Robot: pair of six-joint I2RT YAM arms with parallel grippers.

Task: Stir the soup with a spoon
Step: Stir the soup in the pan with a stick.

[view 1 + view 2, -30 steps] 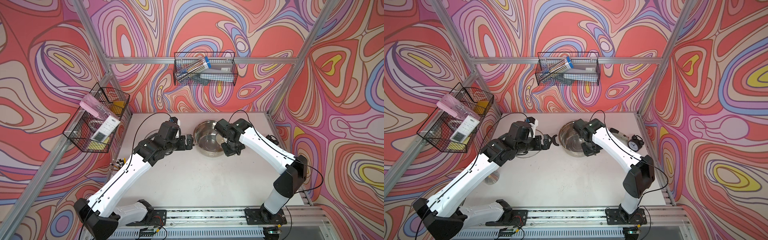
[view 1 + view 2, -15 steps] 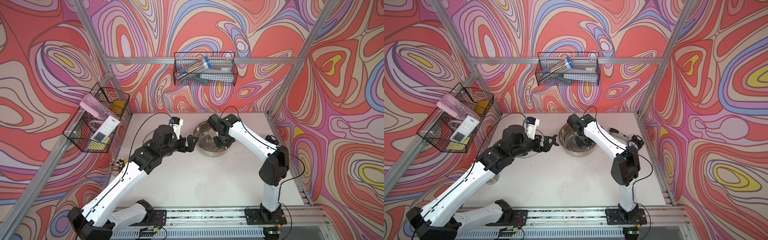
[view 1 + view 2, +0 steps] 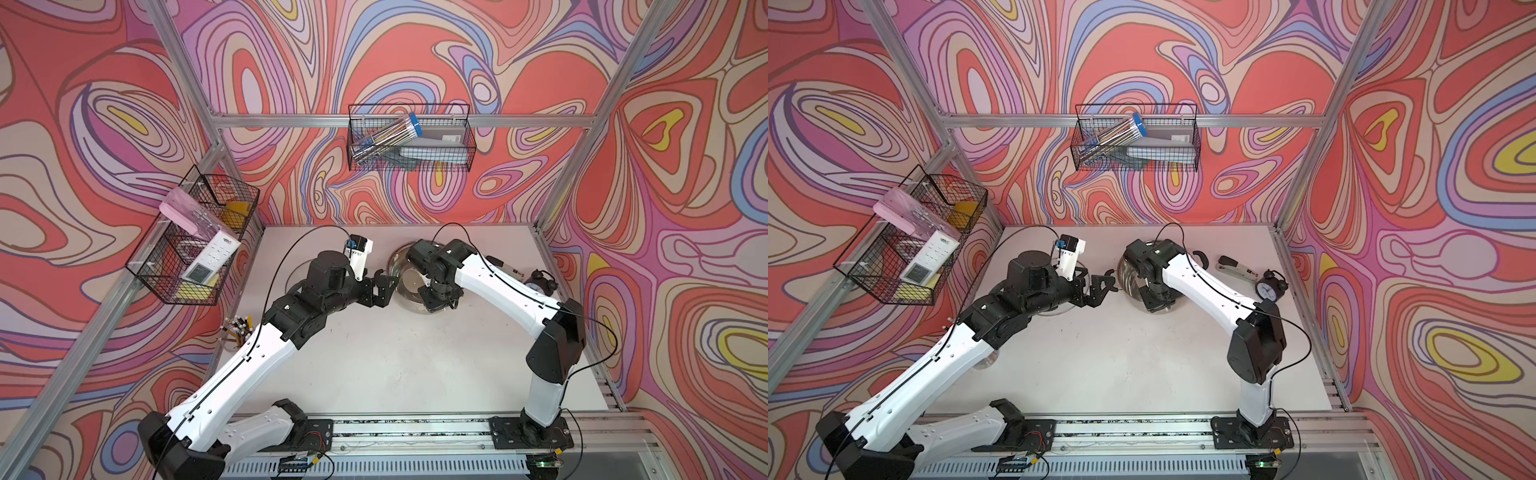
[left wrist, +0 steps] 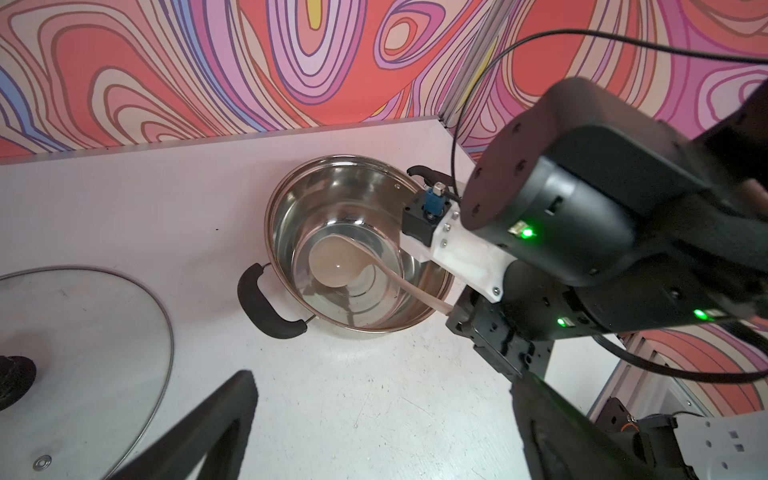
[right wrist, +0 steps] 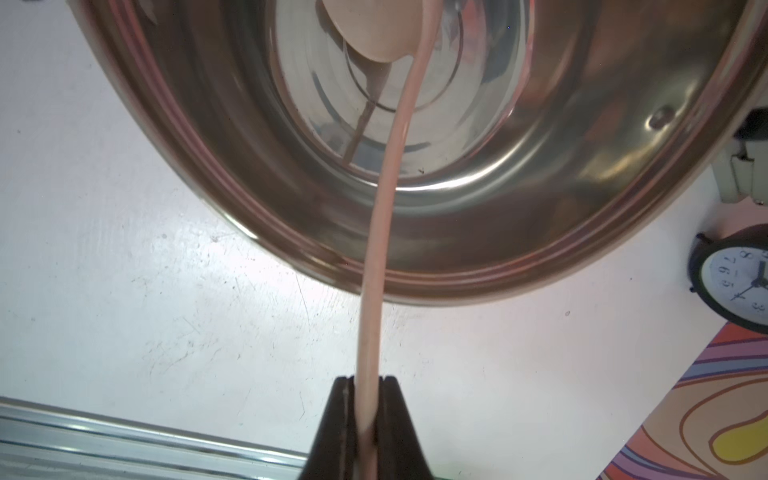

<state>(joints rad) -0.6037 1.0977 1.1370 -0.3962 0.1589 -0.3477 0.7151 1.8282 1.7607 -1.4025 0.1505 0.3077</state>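
The shiny steel pot (image 3: 404, 261) (image 3: 1126, 272) stands at the back middle of the table. No soup shows in it, only its bare bottom. The cream spoon (image 4: 332, 264) has its bowl low inside the pot (image 4: 299, 199), near the bottom. Its thin handle (image 5: 378, 249) rises over the pot's rim (image 5: 540, 187). My right gripper (image 5: 368, 386) (image 3: 436, 297) is shut on the end of that handle, above the pot's front edge. Just left of the pot my left gripper (image 3: 384, 286) (image 3: 1106, 286) (image 4: 384, 382) stands open and holds nothing, next to the black loop handle (image 4: 266, 307).
A glass lid (image 4: 83, 332) lies flat left of the pot, partly under my left arm. A black alarm clock (image 3: 1268, 286) and a stapler (image 3: 1235, 268) sit at the right. A cup of pencils (image 3: 239, 328) stands at the left edge. Two wire baskets (image 3: 409, 137) (image 3: 195, 245) hang on the walls.
My right gripper has carried the spoon leftward across the pot, and the right elbow has drawn in to the left. My left wrist has rolled while staying beside the pot.
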